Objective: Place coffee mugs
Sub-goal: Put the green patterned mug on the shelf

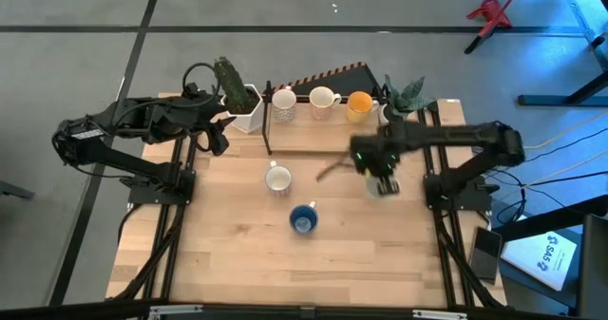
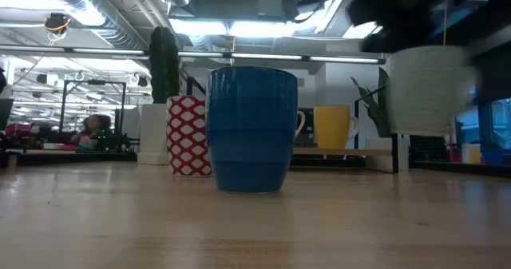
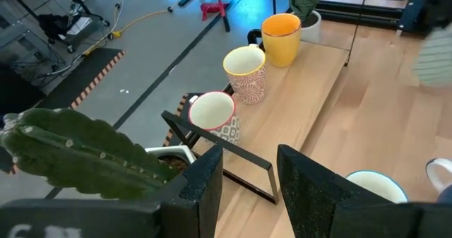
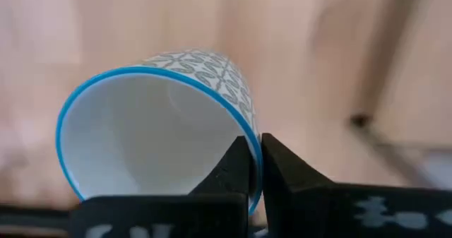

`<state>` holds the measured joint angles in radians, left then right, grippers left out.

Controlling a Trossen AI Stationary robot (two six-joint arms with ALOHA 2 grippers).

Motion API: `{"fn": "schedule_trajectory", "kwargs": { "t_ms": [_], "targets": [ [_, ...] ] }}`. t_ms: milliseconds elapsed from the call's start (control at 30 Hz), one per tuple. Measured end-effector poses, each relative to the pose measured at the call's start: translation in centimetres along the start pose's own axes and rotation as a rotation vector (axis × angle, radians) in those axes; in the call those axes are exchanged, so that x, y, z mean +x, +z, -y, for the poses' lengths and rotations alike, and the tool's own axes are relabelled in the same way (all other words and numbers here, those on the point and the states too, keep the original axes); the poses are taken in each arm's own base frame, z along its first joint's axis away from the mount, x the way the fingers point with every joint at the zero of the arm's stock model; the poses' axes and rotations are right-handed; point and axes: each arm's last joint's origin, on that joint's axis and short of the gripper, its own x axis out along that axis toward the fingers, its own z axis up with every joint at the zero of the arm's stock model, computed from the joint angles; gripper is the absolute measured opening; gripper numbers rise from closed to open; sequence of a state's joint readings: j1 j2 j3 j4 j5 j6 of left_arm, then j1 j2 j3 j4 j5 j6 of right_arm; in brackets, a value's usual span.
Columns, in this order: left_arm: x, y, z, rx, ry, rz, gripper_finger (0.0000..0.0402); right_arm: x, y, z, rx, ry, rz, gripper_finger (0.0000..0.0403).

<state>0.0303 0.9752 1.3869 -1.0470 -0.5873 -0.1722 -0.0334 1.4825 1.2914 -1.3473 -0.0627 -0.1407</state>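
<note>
My right gripper (image 1: 382, 185) is over the table's right half, shut on a white mug with a blue rim and grey pattern (image 4: 162, 125), which shows blurred in the low view (image 2: 423, 89). A blue mug (image 1: 303, 218) and a white mug (image 1: 277, 178) stand on the table. Three mugs stand in a row on a low shelf at the far edge: one white with a pink rim (image 3: 212, 112), one cream and patterned (image 3: 246, 70), one orange (image 3: 281, 39). My left gripper (image 3: 247, 188) is open and waits near the shelf's left end. My right gripper pinches the mug's blue rim (image 4: 248, 143). One finger (image 4: 232, 173) is inside the mug and the other (image 4: 286, 176) is outside its wall. The fingers come from above. The mug hangs below them, clear of the table, with its mouth toward the wrist.
A cactus in a white pot (image 1: 237, 97) stands at the shelf's left end, and a leafy plant (image 1: 407, 97) at its right end. The shelf (image 3: 311, 97) is a wooden board on a black metal frame. Bare wooden table (image 1: 237, 254) lies toward the near edge.
</note>
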Motion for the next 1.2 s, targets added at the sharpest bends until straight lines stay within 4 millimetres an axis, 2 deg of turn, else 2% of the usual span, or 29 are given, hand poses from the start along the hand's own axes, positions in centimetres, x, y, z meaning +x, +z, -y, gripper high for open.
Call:
{"fn": "schedule_trajectory", "kwargs": {
  "t_ms": [300,467,633,833,967,1200],
  "targets": [
    [0.0,0.0,0.0,0.0,-0.001,0.0,0.0129,-1.2,5.7,8.3,-0.12,-0.077,0.031,0.0001],
    [0.0,0.0,0.0,0.0,-0.001,-0.001,0.0129,-1.8,8.5,11.8,-0.161,-0.117,0.07,0.0],
    [0.0,0.0,0.0,0.0,-0.001,-0.001,0.0129,-1.7,9.8,14.6,-0.165,-0.147,0.087,0.0],
    [0.0,0.0,0.0,0.0,-0.001,-0.001,0.0129,-0.8,10.8,16.6,-0.181,-0.15,0.079,0.0],
    [0.0,0.0,0.0,0.001,-0.001,-0.001,0.0129,0.0,11.1,17.1,-0.199,-0.138,0.067,0.0],
    [0.0,0.0,0.0,0.0,0.0,-0.001,0.0129,0.4,11.6,17.4,-0.209,-0.157,0.095,0.0]
  ]
}}
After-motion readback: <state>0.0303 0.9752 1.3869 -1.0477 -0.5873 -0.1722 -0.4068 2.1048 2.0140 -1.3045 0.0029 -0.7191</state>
